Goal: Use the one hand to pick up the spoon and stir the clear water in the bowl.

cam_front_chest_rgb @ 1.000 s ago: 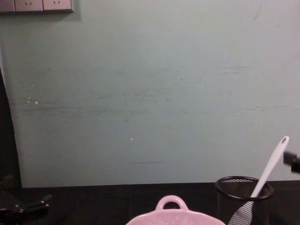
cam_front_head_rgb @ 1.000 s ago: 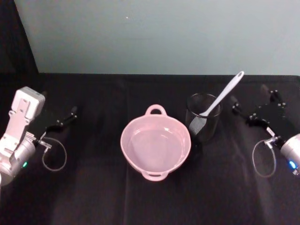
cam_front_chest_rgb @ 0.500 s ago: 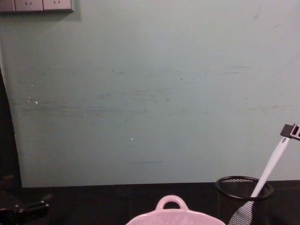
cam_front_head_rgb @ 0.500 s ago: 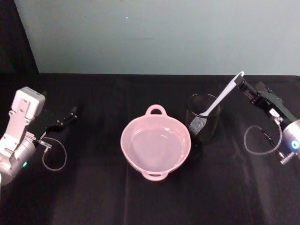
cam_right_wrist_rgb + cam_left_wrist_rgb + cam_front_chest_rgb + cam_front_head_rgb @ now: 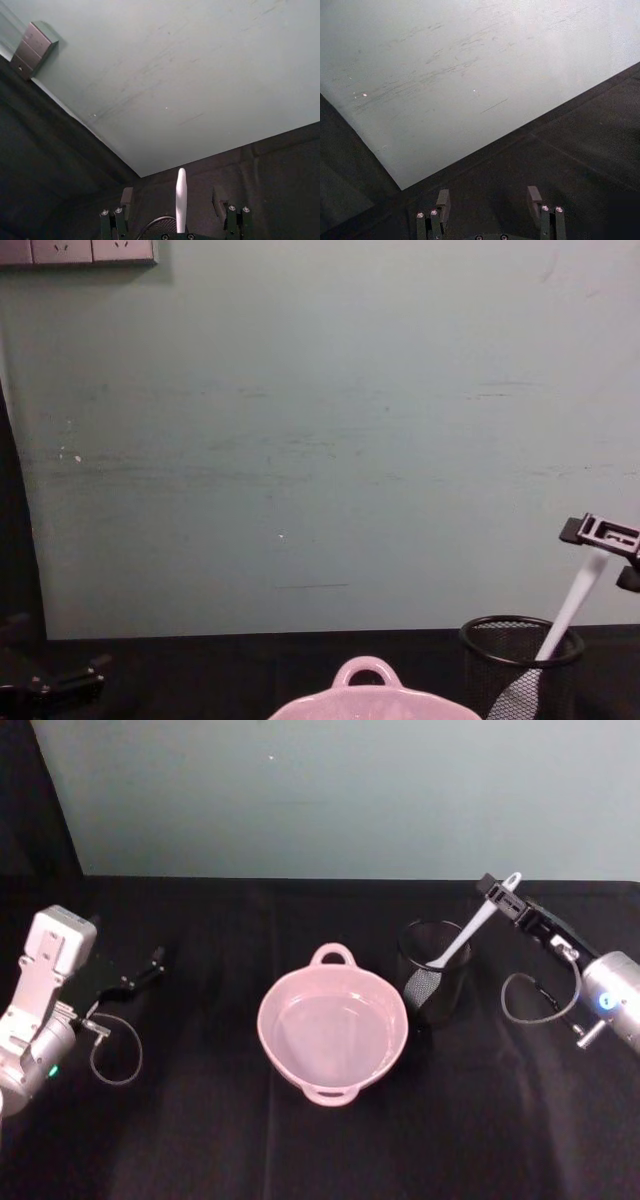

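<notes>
**Right gripper open around the spoon's handle end**

The right gripper (image 5: 500, 895) hangs above the back right part of the worktop (image 5: 200, 1140), reaching in from the right edge. Its jaws stand wide apart and grip nothing. In the right wrist view the two fingers (image 5: 126, 198) flank the white handle with a clear gap on each side, so neither touches it.

The spoon (image 5: 468, 930) leans between them. Its holed handle end is up at the fingertips and tilted toward the back right corner. Its paddle blade is down inside the black mesh cup (image 5: 433, 982). In the chest view the handle rises at a slant out of the cup's rim to the gripper, which shows high against the pale green wall (image 5: 300, 440).

The cup stands upright a little right of the worktop's middle, just beside the bowl (image 5: 332, 1025). Whether the two touch cannot be told. The pale pink bowl sits upright at the middle of the black worktop. One loop handle on its rim faces the back edge and another faces the front edge.

The left gripper (image 5: 150, 966) lies low near the left edge, well apart from the bowl. In the left wrist view its fingers are spread with nothing between them.
</notes>
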Robot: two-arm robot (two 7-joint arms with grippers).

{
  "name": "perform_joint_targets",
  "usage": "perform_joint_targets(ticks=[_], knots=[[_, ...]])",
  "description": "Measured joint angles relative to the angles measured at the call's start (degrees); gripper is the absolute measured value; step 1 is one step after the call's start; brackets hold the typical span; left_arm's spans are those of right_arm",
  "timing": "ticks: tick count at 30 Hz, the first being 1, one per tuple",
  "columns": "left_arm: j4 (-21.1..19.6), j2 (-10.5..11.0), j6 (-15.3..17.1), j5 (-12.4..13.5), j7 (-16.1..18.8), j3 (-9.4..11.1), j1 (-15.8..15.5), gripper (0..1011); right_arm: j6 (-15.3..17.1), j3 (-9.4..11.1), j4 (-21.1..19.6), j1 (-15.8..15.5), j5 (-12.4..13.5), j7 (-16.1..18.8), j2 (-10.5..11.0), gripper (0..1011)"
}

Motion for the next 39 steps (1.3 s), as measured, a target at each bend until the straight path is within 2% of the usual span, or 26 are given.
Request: perform_joint_targets(ticks=[20, 30, 38, 39], knots=[[0.0, 0.0, 0.0, 0.0, 0.0, 0.0, 0.0, 1011, -0.53, -3.77, 3.03, 3.51, 0.55, -0.42, 0.53, 1002], [0.0, 0.0, 0.0, 0.0, 0.0, 0.0, 0.0, 1011, -0.56, -3.56, 2.85, 3.34, 0.57, -0.4, 0.48, 994], [0.0, 0.0, 0.0, 0.0, 0.0, 0.0, 0.0, 1011, -0.59, -3.44, 2.72, 3.23, 0.57, -0.41, 0.44, 818], [0.0, 0.0, 0.0, 0.0, 0.0, 0.0, 0.0, 1011, -0.59, -3.43, 2.71, 3.23, 0.57, -0.41, 0.44, 765]])
